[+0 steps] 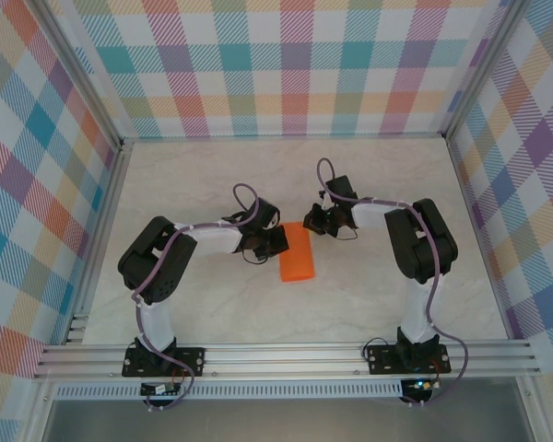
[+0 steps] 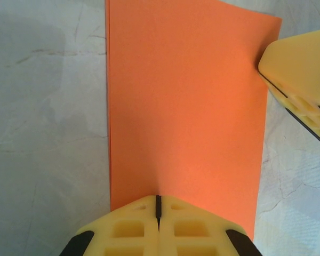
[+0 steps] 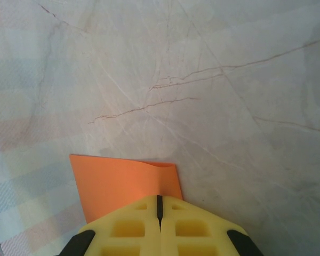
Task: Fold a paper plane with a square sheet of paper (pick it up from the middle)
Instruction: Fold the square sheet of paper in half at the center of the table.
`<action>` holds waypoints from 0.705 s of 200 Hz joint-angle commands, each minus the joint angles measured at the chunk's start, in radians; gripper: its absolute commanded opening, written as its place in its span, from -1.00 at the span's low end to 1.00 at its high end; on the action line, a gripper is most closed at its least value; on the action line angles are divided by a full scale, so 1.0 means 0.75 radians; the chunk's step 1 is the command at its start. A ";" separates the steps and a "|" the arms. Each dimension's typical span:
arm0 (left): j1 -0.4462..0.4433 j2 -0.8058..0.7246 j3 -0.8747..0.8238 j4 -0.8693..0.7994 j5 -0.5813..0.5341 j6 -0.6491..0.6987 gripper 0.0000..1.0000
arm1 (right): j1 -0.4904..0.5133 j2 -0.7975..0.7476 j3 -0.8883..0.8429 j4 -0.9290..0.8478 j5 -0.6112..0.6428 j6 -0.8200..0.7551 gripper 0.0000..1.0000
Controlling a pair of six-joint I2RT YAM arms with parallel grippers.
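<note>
Gripper count is two, one per arm, and both work at one square sheet of paper (image 1: 296, 253), bright orange, which lies flat on the tabletop (image 1: 212, 175) as a narrow rectangle with a doubled layer along one edge. The left gripper (image 2: 158, 198) has its yellow fingers pressed together, tips down over one edge of the sheet; whether they pinch it cannot be told. The right gripper (image 3: 159, 197) is likewise pressed shut, its tips over a corner of the sheet. Seen from above, the left arm bends in from the sheet's left and the right arm from its right, elbows outward, wrists low. Plaid walls (image 1: 295, 64) enclose the tabletop around the sheet.
</note>
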 commanded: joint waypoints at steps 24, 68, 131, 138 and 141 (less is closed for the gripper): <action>-0.017 0.074 -0.042 -0.182 -0.099 0.009 -0.95 | -0.007 -0.053 0.052 -0.022 -0.029 -0.005 -0.94; -0.017 0.070 -0.042 -0.186 -0.100 0.009 -0.95 | -0.007 0.035 0.076 -0.041 0.030 0.009 -0.94; -0.017 0.060 -0.037 -0.188 -0.103 0.007 -0.95 | -0.006 0.010 0.108 -0.153 0.047 -0.007 -0.94; -0.017 0.059 -0.038 -0.188 -0.106 0.006 -0.95 | -0.007 -0.028 0.099 -0.148 0.030 -0.014 -0.94; -0.017 0.057 -0.038 -0.190 -0.107 0.007 -0.95 | -0.007 -0.045 0.092 -0.144 0.020 -0.017 -0.94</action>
